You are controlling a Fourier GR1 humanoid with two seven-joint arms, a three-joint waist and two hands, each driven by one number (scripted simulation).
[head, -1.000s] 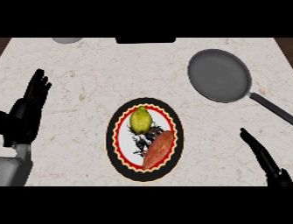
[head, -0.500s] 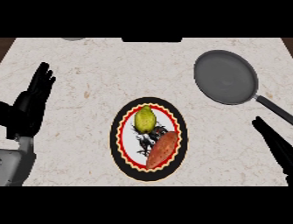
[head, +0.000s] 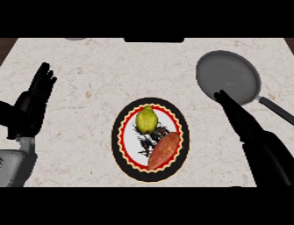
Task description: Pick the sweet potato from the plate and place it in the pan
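An orange-red sweet potato (head: 163, 151) lies on the lower right part of a plate (head: 121, 142) with a black and red rim, next to a yellow-green fruit (head: 146, 119). The grey pan (head: 228, 76) sits at the upper right, its dark handle (head: 287, 116) running down to the right. My right hand (head: 243, 120) stretches up from the lower right with straight fingers, to the right of the plate and over the pan's near rim. At the left my left hand (head: 27, 107) rests open, fingers up.
A dark object (head: 153, 40) lies at the counter's far edge, and a pale round thing (head: 75, 38) shows at the top left. Dark wood borders the counter at both upper corners.
My right hand has moved up and to the left, from the lower right edge towards the plate and pan. The whole view has shifted a little. The left hand keeps its open pose.
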